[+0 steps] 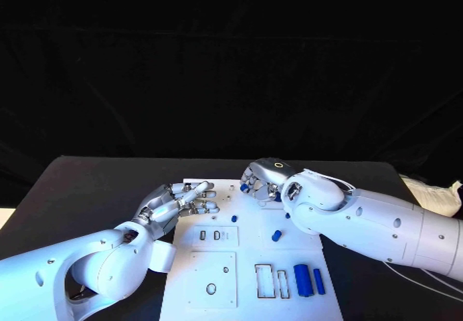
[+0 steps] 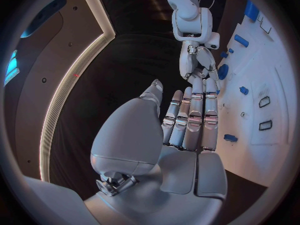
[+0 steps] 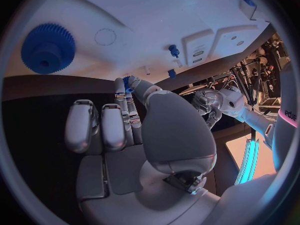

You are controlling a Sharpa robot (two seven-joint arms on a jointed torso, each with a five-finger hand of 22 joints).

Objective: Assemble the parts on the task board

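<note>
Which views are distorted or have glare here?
Head view: no visible bending, board lit bluish, backdrop black. Left wrist view: heavy fisheye, board edge curves, bright light strip bows along the wall. Right wrist view: same bending, gear sharp, cyan glow at the rim; right hand looms large.

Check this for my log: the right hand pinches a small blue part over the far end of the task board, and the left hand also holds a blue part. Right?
Not quite. The right hand does pinch a small blue part over the task board's far end, but the left hand holds nothing: the left wrist view shows its fingers straight, side by side and bare.
</note>
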